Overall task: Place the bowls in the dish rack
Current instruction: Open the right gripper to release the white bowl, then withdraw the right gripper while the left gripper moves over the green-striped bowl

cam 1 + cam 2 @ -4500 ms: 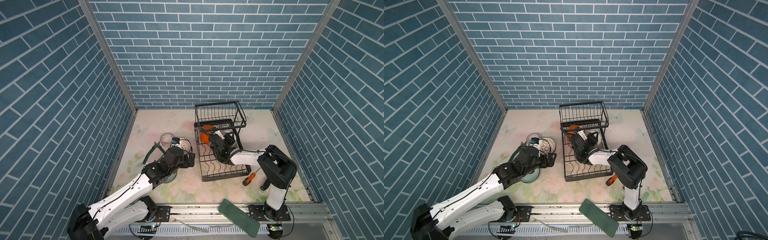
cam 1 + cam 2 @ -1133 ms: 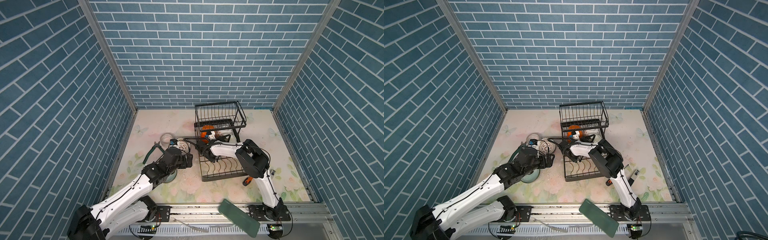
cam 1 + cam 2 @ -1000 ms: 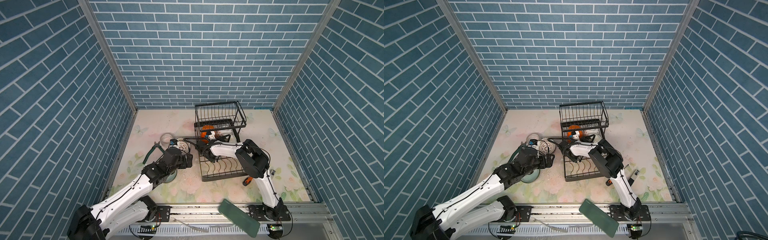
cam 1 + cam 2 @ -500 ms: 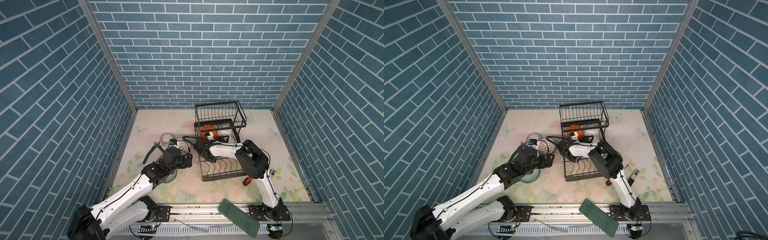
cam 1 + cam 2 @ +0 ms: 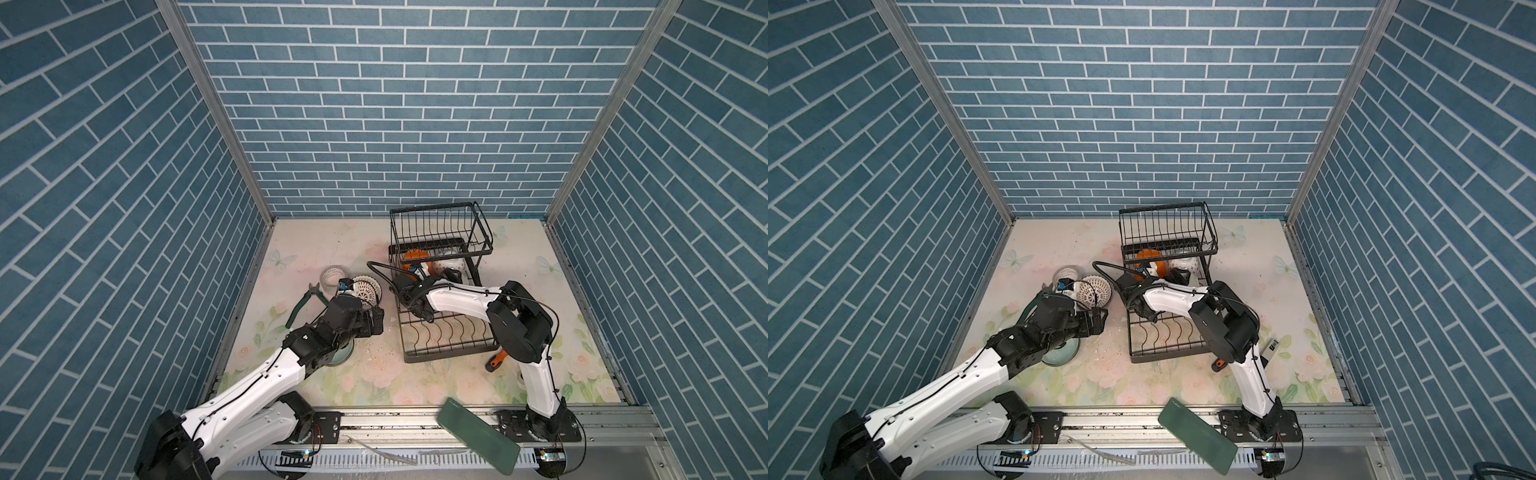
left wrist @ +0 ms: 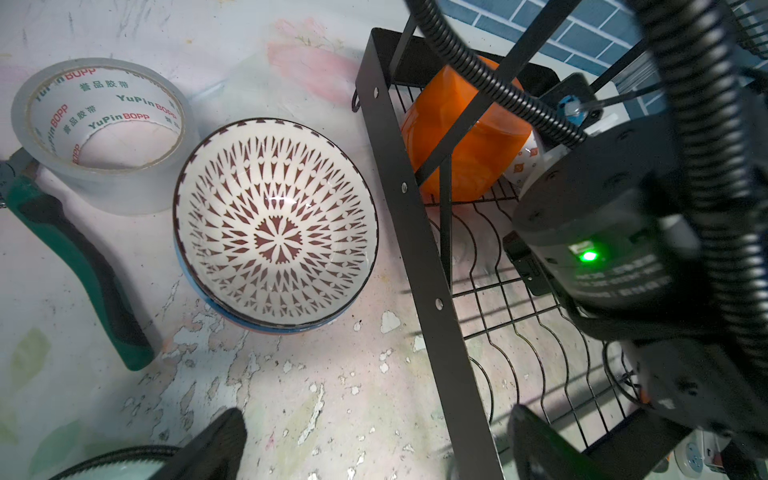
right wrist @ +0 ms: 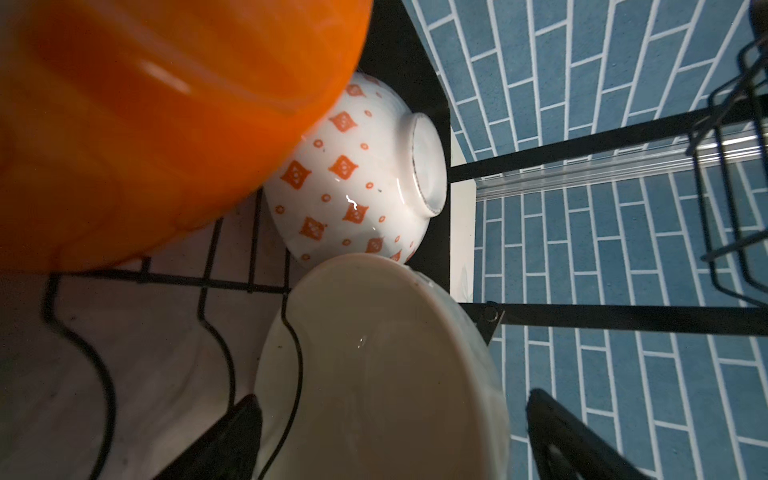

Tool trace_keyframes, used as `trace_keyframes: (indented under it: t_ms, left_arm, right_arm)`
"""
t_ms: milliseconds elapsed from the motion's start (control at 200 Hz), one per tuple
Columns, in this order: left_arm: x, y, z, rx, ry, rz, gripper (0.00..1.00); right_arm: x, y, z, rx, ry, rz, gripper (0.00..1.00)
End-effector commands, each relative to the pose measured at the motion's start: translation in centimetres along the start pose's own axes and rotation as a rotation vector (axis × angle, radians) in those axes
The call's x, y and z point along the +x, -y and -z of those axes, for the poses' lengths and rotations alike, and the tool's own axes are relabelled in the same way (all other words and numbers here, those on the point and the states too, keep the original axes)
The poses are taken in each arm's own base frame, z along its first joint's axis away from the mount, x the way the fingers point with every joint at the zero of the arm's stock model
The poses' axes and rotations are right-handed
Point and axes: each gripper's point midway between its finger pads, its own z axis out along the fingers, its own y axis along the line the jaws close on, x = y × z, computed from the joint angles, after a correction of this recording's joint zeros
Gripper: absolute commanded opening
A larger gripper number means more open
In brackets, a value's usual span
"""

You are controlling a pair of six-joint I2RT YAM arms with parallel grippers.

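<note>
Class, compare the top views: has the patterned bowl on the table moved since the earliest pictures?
No. The patterned bowl sits where it was, beside the tape roll and just left of the dish rack.

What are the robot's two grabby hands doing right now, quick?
Left gripper: open, holding nothing.
Right gripper: open, fingers either side of the plain cream round bowl, apparently not squeezing it.
</note>
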Motion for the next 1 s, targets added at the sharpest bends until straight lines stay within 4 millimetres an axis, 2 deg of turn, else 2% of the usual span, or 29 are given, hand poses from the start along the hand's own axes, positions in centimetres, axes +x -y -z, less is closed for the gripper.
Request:
trace_keyframes:
  t_ms: [0,330,560,730,995]
  left_arm:
    - [-0.2,-0.2,0.3,-0.011,0.001,-0.006,1.0]
    - [-0.3,-0.9,0.6,-0.044,0.0,-0.002,1.0]
    - [-0.8,-2.0,1.7,-0.096,0.007,0.01,1.0]
    - [-1.0,-3.8,3.1,-0.175,0.004,0.034,1.0]
    - [0.4,-7.5,4.4,-0.297,-0.048,0.133,1.0]
  right_arm:
    - [-0.1,1.0,0.7,-0.048,0.018,-0.092,0.99]
    - [-0.1,1.6,2.6,-0.158,0.077,-0.169,0.99]
    - [0.6,1.7,4.3,-0.236,0.109,-0.2,0.99]
    - [1.4,1.8,5.6,-0.292,0.129,-0.219,0.99]
    - [2.1,2.4,7.6,-0.406,0.165,-0.261,0.98]
